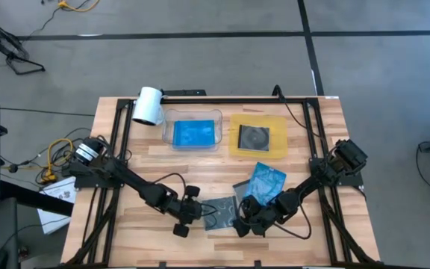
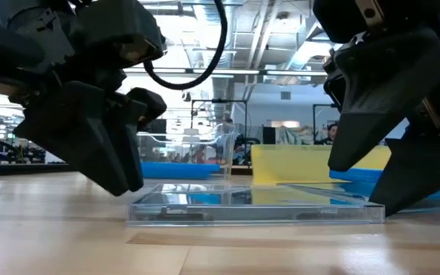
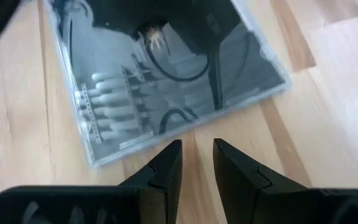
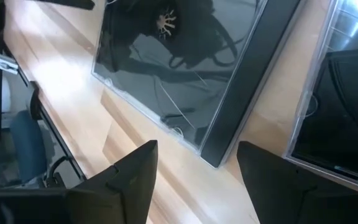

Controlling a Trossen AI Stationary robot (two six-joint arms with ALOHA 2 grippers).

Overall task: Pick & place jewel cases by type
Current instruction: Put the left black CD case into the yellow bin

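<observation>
A: Table (image 1: 125, 246), front middle; one grey-clear jewel case (image 1: 219, 213) lies flat on the wood between my two grippers; my left gripper (image 1: 187, 217) sits just beside its left edge, my right gripper (image 1: 246, 221) at its right edge.

B: Fingers?

A: Left gripper (image 3: 196, 163): a narrow gap between the fingers, nothing in it, tips just short of the case's (image 3: 166, 68) edge; right gripper (image 4: 197, 158): fingers spread wide, empty, with the case's (image 4: 185, 68) dark spine opposite the gap; whether either touches the plastic I cannot tell.

B: Other cases?

A: A second grey-clear case (image 1: 243, 187) just behind, partly under a blue jewel case (image 1: 265, 180) lying at an angle near my right arm; another blue case (image 1: 193, 134) inside the clear tray (image 1: 167, 128); a grey-clear case with its dark disc (image 1: 254, 137) on the yellow tray (image 1: 278, 146); trays side by side at the back; white cylinder (image 1: 148, 105) beside the clear tray.

B: Low view?

A: Case (image 2: 255, 205) flat on the boards, both grippers looming over its ends.
</observation>
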